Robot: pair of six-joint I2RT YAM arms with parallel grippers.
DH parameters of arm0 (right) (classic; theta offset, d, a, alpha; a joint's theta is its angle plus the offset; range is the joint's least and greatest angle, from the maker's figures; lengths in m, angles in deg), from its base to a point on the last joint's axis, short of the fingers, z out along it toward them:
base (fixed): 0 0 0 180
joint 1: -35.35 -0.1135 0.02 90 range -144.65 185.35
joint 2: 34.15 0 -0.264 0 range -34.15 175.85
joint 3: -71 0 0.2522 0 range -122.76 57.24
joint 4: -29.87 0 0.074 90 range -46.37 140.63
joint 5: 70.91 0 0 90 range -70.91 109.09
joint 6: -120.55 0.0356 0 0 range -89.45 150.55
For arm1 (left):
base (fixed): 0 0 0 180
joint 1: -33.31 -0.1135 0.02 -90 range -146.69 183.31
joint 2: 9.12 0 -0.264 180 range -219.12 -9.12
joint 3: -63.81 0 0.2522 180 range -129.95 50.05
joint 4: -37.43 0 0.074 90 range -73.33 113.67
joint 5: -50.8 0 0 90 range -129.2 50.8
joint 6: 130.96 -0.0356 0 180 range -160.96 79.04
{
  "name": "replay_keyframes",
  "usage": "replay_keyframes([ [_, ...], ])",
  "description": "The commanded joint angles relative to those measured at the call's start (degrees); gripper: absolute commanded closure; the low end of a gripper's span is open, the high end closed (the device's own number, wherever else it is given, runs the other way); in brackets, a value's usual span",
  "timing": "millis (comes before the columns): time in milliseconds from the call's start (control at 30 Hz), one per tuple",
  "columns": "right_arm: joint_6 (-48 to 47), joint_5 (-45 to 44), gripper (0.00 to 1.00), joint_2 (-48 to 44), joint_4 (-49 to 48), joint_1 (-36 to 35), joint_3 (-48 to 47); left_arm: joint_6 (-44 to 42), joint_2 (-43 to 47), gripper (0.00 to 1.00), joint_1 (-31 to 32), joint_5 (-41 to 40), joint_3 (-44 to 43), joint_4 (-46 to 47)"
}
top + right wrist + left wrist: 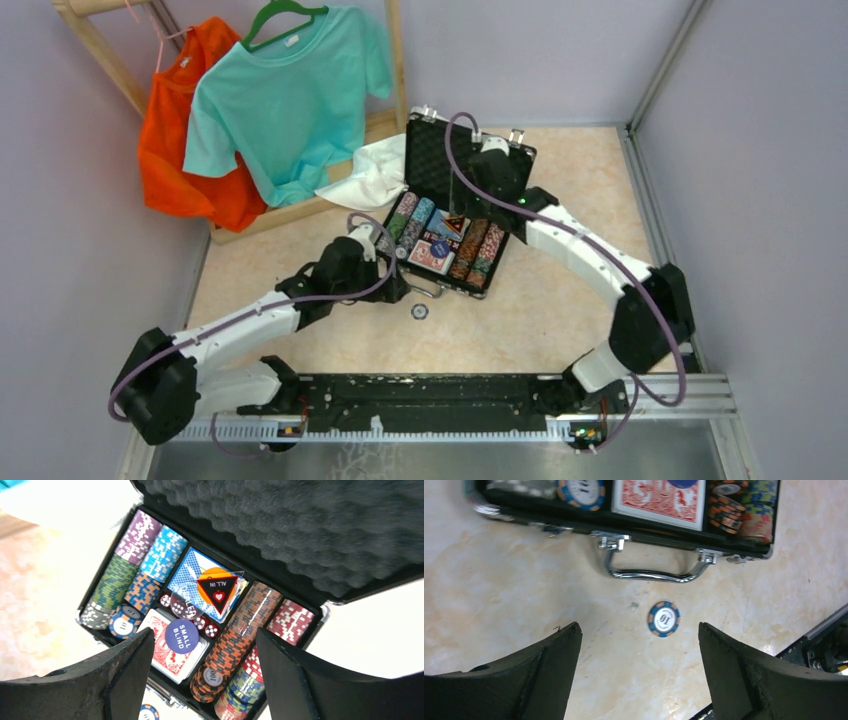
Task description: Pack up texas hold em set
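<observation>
Plainly, the left gripper (639, 630) stands wide apart and holds nothing, its dark matte fingers (549, 670) hanging over the marbled beige table (499, 590). Framed between them, a loose blue-and-orange poker chip (664, 619) marked 10 lies flat on the table, just in front of the case's curved chrome handle (651, 575). The right gripper (205, 632) is spread a little less wide and is empty, poised above the open black case (300, 530), which sits toward the far side of the table beside a white cloth (370, 170). The raised lid is lined with dimpled egg-crate foam. Rows of striped chips (137, 537) stand on edge in the outer troughs. In the centre, a round purple SMALL BLIND button (181, 636) rests on the red deck (172, 662), a black triangular ALL IN button (216, 587) rests on the blue deck (187, 577), and red dice (212, 629) sit between the decks.
</observation>
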Motion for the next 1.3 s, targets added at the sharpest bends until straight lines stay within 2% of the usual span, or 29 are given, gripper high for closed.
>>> replay_keyframes([
  [0, -1.3, -1.6, 0.26, -8.2, -3.7, 1.6, 5.4, -1.9, -5.5, 0.08, 5.9, -2.5, -5.5, -0.3],
  [200, -0.4, 3.4, 0.28, -14.9, -6.2, 7.5, 14.4, 0.5, -14.3, 0.08, 13.3, -5.2, -8.5, 1.3],
  [333, -1.6, 3.7, 0.30, -17.5, -7.3, 8.8, 17.7, 1.4, -16.5, 0.08, 15.2, -10.0, -8.9, 0.3],
  [567, -2.0, 4.7, 0.30, -17.4, -7.4, 8.8, 18.3, 0.5, -20.7, 0.09, 16.7, -14.7, -12.6, -3.7],
  [867, -2.3, 3.8, 0.31, -17.1, -7.3, 8.8, 18.9, -0.1, -27.2, 0.13, 18.1, -16.2, -18.1, -7.8],
  [1267, -3.2, 3.4, 0.32, -16.9, -7.4, 8.8, 19.0, 1.0, -30.9, 0.17, 20.6, -19.2, -20.5, -12.9],
])
